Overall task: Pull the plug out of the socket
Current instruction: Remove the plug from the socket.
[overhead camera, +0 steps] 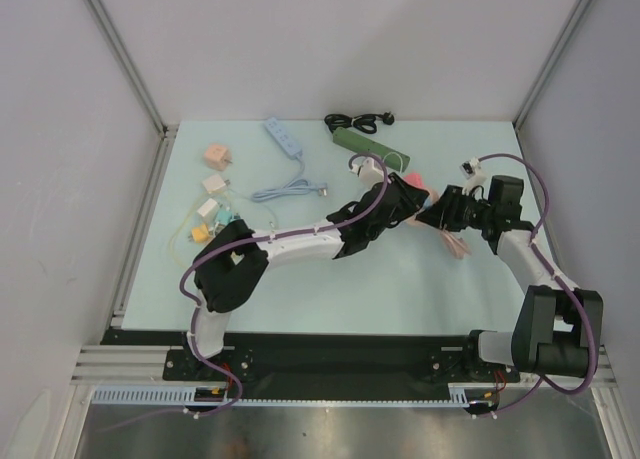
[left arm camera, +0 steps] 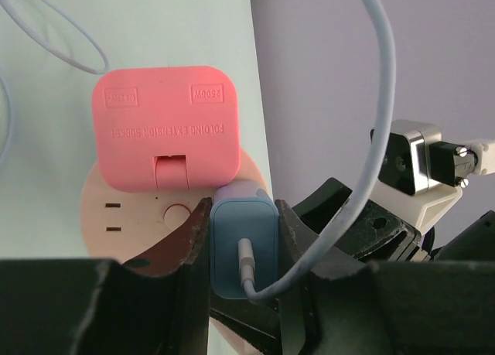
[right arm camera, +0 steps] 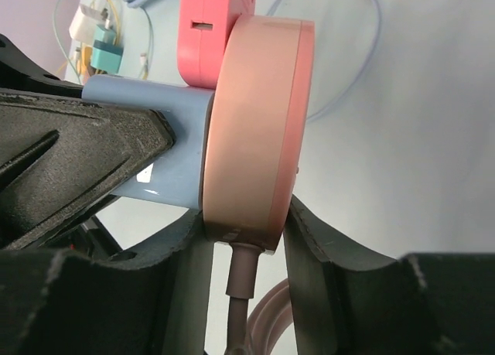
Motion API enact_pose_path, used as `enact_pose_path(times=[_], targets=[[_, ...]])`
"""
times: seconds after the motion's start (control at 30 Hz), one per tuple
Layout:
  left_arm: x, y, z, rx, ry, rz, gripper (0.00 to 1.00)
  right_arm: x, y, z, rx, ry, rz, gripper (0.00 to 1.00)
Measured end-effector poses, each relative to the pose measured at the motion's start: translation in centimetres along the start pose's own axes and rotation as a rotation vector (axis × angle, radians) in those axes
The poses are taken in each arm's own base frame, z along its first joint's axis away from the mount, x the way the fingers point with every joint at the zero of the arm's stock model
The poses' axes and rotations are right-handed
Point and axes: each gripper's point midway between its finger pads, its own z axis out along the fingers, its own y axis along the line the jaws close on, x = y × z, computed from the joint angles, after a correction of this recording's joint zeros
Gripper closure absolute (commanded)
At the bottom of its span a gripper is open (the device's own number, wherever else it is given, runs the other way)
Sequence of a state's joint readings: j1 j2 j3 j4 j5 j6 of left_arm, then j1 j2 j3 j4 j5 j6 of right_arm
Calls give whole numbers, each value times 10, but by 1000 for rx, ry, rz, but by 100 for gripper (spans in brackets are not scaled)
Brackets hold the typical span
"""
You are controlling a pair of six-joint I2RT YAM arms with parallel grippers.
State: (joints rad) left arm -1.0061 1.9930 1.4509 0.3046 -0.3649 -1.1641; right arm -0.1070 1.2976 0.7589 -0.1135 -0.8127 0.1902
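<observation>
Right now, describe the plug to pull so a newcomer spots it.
Over the table, just right of centre, is a round peach socket disc. Plugged into its face are a big pink block and, beside it, a small pale-blue plug. Pick the blue one: pale cable from its back, clamped between the left fingers.

Pink adapter [left arm camera: 165,127] stands just beside the blue plug [left arm camera: 232,223] on the socket [left arm camera: 116,216], blocking 1 side. The plug's white cable [left arm camera: 380,123] loops across the other side. Bare table [overhead camera: 400,289] lies between the arm bases.

Quick count: two claws [overhead camera: 412,203] [overhead camera: 447,211], one socket [right arm camera: 259,123], one plug [left arm camera: 242,247], one pink adapter [left arm camera: 166,127], two strips [overhead camera: 283,136] [overhead camera: 358,141], plus a few chargers [overhead camera: 215,157] left of the claws.
</observation>
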Motion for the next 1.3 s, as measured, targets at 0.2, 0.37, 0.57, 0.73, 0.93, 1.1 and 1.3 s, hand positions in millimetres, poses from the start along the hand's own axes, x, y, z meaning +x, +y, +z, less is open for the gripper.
enact_pose_path(times=[0.2, 0.37, 0.57, 0.73, 0.93, 1.1, 1.3], targets=[[6, 6, -3, -14, 28, 0, 100, 5, -8, 1, 52, 17, -37, 100], [7, 9, -4, -49, 42, 7, 100, 6, -12, 5, 107, 22, -86, 100], [3, -3, -3, -48, 44, 1, 100, -7, -8, 0, 120, -18, -124, 100], [2, -2, -3, -46, 52, -12, 100, -7, -10, -2, 128, -16, -127, 100], [2, 2, -9, -28, 91, -48, 100, -3, -9, -2, 120, -1, -137, 100], [3, 2, -10, -26, 115, -49, 100, -2, -8, -2, 118, 2, -142, 100], [9, -5, -7, -47, 139, -33, 100, -6, -10, -2, 127, -12, -147, 100]])
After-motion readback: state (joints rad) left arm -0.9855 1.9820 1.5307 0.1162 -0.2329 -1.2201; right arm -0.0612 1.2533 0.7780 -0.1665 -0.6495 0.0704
